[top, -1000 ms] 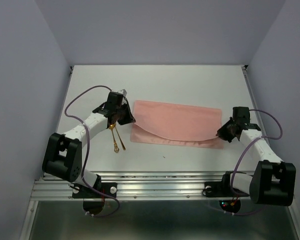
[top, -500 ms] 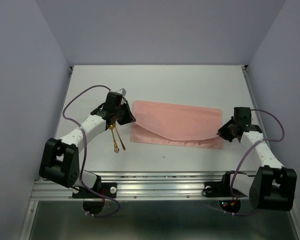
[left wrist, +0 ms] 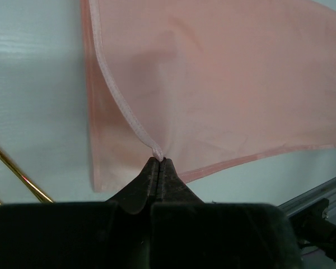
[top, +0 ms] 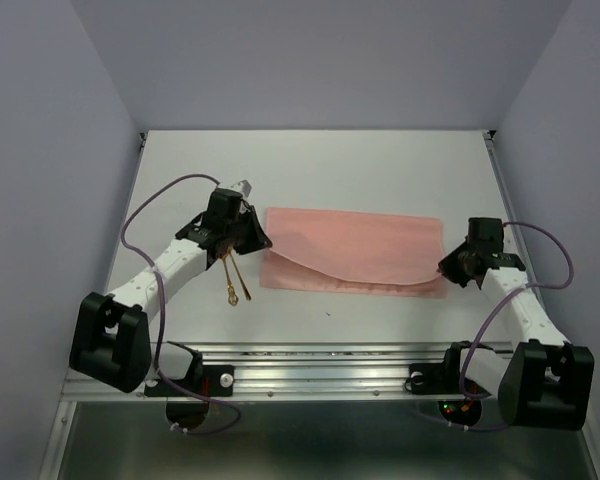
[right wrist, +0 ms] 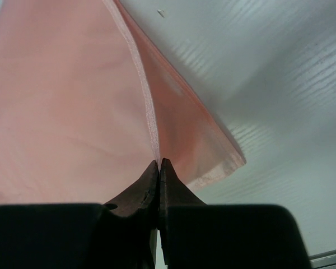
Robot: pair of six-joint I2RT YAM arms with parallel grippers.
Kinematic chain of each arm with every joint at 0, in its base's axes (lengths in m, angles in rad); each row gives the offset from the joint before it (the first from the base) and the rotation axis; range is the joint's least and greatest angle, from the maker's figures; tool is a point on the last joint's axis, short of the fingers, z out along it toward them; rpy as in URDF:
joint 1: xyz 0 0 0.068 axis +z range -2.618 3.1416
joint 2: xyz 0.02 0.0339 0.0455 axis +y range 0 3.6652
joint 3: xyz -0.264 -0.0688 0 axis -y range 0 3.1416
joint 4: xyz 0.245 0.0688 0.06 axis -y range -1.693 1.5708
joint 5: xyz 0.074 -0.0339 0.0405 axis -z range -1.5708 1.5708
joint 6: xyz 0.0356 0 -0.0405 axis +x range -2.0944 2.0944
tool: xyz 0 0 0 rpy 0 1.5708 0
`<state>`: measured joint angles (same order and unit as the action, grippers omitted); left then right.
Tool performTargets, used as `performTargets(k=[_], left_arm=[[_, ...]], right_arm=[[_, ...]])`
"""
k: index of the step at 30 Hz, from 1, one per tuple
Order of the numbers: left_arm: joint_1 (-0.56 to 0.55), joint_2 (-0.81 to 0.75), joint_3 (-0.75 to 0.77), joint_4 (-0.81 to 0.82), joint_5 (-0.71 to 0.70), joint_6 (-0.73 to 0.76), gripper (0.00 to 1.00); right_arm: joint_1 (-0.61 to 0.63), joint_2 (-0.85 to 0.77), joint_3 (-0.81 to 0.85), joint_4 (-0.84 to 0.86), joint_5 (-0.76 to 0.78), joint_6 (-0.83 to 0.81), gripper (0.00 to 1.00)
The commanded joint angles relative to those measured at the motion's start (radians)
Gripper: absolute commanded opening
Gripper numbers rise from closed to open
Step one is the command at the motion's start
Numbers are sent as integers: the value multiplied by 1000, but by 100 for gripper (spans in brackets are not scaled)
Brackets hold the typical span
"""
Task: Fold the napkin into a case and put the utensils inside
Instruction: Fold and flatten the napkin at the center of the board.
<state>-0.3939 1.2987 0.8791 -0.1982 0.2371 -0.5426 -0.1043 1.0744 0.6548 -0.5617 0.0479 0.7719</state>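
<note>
**Both hands pinch the napkin's top layer, ready for the next fold**

The napkin (top: 355,245) lies across the middle of the bench (top: 320,170) as a wide, doubled rectangle. Its lower layer rests flat. The near edge of its upper layer is raised at both ends and sags in a shallow curve between them.

The left hand (top: 252,238) is pressed together on the hemmed corner at the napkin's left end. Its wrist view shows the stitched edge running up out of the shut tips (left wrist: 158,161). The right hand (top: 452,266) does the same at the right end, its tips (right wrist: 158,163) nipping only the thin hem, with the layer beneath spread out below. Neither hand appears to grip more than the one layer.

This two-corner hold looks chosen so that the loose edge can be carried over evenly, without the soft cloth bunching or the bottom layer dragging along. That would suit narrowing the cloth toward a pocket. The case itself is not yet formed.

The utensils (top: 232,275) lie side by side on the bare bench just left of the napkin, near the left hand and a little toward the robot, touching neither. There they appear to be clear of the folding and within easy reach for later.
</note>
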Motion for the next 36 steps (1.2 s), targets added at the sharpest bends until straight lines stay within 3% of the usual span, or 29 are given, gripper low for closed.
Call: performTargets(k=[1,18,28,36], left_arm=[[-14,53,-74,60,27,-23,0],[-40,88,-114,91,-19,-36,0],[-42,-41,66,-65,-15,21,0],[-45,-62,-43,-15,33,0,0]], right_arm=[[-5,5,-37,25,40,17,1],[-5,47,-86,72,53,24,1],[-5,-54,6,3,95,40,1],[-5,-80,-27,-1,115,36,1]])
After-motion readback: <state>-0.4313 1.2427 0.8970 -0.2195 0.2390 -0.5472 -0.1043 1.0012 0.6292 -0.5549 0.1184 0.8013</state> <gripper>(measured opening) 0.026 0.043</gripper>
